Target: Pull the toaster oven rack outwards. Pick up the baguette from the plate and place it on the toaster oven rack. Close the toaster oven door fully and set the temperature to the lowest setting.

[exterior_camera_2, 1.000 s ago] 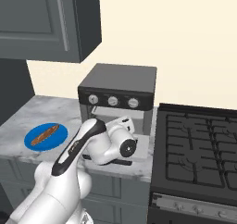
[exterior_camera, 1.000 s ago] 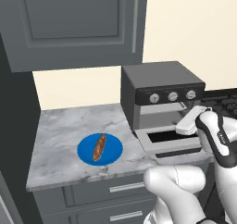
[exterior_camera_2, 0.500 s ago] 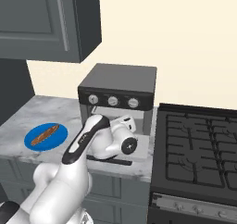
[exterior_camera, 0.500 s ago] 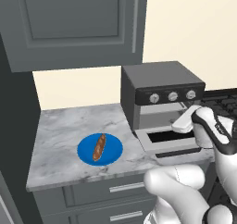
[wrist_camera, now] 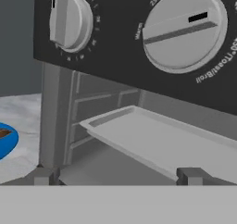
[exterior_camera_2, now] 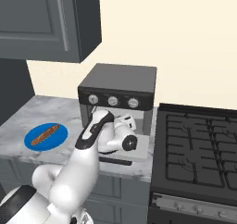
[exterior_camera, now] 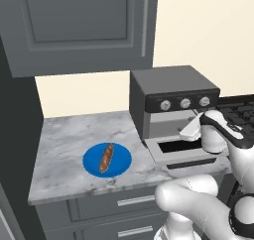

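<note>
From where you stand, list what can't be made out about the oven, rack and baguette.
- Toaster oven rack: in the left base view the gripper covers the right part of the opening; the right edge cuts it off in the hand view.
- Knobs: markings too small in both base views; dial lettering partly cut off in the hand view.
- Baguette: a sliver at the hand view's left edge.
- Toaster oven door: the arm covers most of it in the right base view.

Even, shadowless rendered light; no glare. Close to the toaster oven point(wrist_camera: 139, 56), the hand view looks soft and slightly blurred.

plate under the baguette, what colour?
Bright blue; the plate shows best in the left base view.
</note>
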Available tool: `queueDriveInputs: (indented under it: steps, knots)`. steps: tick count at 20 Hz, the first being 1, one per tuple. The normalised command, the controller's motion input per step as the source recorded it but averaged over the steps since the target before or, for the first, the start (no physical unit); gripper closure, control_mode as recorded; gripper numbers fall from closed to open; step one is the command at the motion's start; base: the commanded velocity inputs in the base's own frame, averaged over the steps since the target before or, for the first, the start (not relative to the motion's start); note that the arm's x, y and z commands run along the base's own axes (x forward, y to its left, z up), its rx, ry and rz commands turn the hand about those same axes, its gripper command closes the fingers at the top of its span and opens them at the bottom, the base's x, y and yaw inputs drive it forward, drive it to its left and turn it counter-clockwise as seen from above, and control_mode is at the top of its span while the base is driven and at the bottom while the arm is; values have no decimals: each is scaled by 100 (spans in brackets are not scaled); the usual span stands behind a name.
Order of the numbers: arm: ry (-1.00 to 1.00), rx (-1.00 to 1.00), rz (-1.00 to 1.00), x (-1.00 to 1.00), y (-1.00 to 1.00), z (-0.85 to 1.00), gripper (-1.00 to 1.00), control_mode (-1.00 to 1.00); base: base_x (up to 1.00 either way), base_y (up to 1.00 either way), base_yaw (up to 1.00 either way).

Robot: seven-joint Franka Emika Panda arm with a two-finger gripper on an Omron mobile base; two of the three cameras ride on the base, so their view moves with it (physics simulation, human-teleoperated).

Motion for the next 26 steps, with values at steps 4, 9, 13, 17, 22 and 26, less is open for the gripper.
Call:
queueDriveInputs:
  steps: [4,9,13,17,22,26]
  knots:
    - [-3,0,4,30,0,-6,-100,-100,0,0,0]
    - [-6,0,5,26,0,-2,-100,-100,0,0,0]
    - [-3,-2,2,20,0,-16,-100,-100,0,0,0]
    - [-2,-3,2,22,0,-18,-100,-100,0,0,0]
    - [-2,-3,3,24,0,-12,-100,-100,0,0,0]
    - [-1,-2,3,27,0,-12,-100,-100,0,0,0]
